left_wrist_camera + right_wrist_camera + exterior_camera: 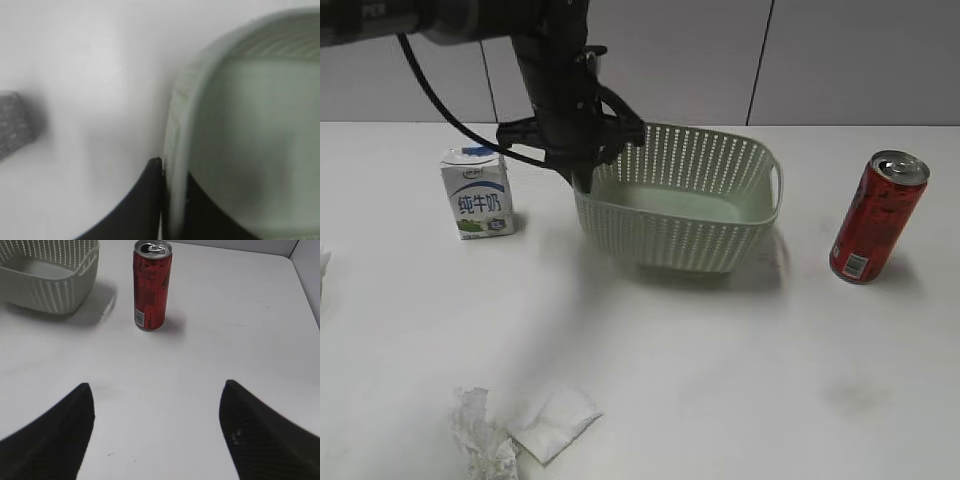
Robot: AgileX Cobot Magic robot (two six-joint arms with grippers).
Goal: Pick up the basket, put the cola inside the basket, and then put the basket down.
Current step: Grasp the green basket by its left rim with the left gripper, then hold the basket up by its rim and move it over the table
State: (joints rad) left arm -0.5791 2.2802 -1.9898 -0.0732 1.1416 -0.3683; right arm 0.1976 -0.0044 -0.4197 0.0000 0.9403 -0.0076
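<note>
- The pale sage-green rectangular plastic basket [685, 205] with perforated sides sits in the middle of the white table [720, 380], its left end raised slightly so that it tilts; a shadow shows beneath it.
- The left gripper [582, 170] comes down from above on a black arm and clamps the basket's left rim.
- In the left wrist view, one dark finger [142, 200] lies outside the basket [240, 140] wall and the other inside it, pinching the rim between them. That view is blurred.
- The tall slim red drink can [875, 217] with a silver top and pull tab stands upright on the table, well apart from the basket on its right side. A small white label patch shows near its base.
- In the right wrist view, the right gripper [156, 432] hovers above bare table with its two dark fingers [55, 435] spread wide and nothing between them. The can [151, 286] stands ahead of it and the basket [50, 275] lies at upper left.
- A white-and-blue milk carton [477, 193] stands upright left of the basket, near but not touching it.
- Crumpled white paper scraps [520, 425] lie at the front left of the table.
</note>
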